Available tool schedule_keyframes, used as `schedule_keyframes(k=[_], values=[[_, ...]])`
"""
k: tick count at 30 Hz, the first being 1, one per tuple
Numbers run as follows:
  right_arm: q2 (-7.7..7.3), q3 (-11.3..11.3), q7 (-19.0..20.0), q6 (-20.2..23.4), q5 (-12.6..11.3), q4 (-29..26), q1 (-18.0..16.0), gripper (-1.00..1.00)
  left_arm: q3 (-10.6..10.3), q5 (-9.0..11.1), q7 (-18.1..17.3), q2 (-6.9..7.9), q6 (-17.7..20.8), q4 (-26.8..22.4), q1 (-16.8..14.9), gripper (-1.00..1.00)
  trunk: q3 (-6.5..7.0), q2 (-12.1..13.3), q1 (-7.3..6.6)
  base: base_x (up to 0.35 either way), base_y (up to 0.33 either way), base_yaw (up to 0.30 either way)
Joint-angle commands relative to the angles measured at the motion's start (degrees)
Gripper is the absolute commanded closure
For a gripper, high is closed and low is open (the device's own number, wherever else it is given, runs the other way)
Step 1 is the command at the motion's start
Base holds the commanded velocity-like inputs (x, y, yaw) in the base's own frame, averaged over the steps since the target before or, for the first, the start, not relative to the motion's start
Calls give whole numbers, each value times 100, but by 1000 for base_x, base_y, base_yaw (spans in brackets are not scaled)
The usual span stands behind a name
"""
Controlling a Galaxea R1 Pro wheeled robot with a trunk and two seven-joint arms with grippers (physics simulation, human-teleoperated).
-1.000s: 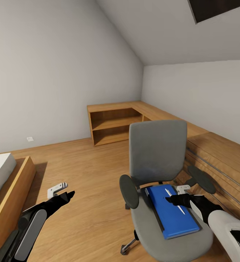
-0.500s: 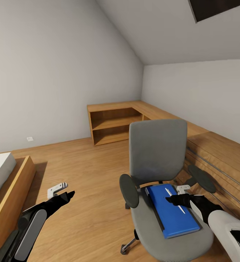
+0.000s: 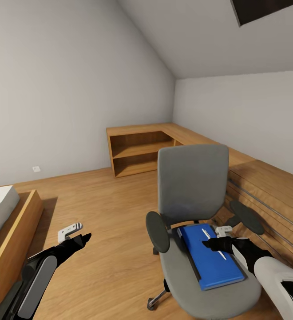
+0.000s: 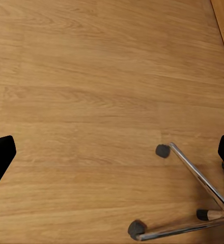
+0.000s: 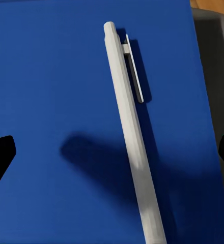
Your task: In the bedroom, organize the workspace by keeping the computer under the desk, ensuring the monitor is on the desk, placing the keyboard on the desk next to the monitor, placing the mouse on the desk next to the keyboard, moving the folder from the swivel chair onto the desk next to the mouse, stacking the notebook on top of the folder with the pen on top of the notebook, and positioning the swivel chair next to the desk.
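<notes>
A grey swivel chair (image 3: pixel 193 182) stands at the right of the head view. On its seat lies a blue notebook (image 3: pixel 208 262) with a dark flat layer showing under its left edge. A white pen (image 3: pixel 205 234) rests on the notebook. My right gripper (image 3: pixel 206 243) hovers just over the pen, open. In the right wrist view the pen (image 5: pixel 130 127) runs across the blue cover (image 5: pixel 51 76) between my spread fingertips (image 5: pixel 0 152). My left gripper (image 3: pixel 85 238) hangs open over the bare floor, left of the chair. The left wrist view catches the chair's chrome base (image 4: pixel 193 173).
A low wooden shelf unit (image 3: pixel 137 153) fills the far corner. A long wooden surface (image 3: pixel 262 186) runs along the right wall behind the chair. A bed with a wooden frame (image 3: pixel 13 231) stands at the left. Open wooden floor (image 3: pixel 106 209) lies between them.
</notes>
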Motion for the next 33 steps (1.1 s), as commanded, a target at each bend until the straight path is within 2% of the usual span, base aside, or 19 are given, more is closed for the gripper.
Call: schedule_keyframes(k=[1, 33], values=[[-2, 9, 21, 25, 45, -13, -1, -100, -1, 61, 49, 1, 18, -6, -3, -100, -6, -3, -1, 0, 0, 0], [3, 9, 27, 34, 45, -29, -1, -100, -1, 61, 49, 1, 18, -2, -3, -100, -6, -3, -1, 0, 0, 0]])
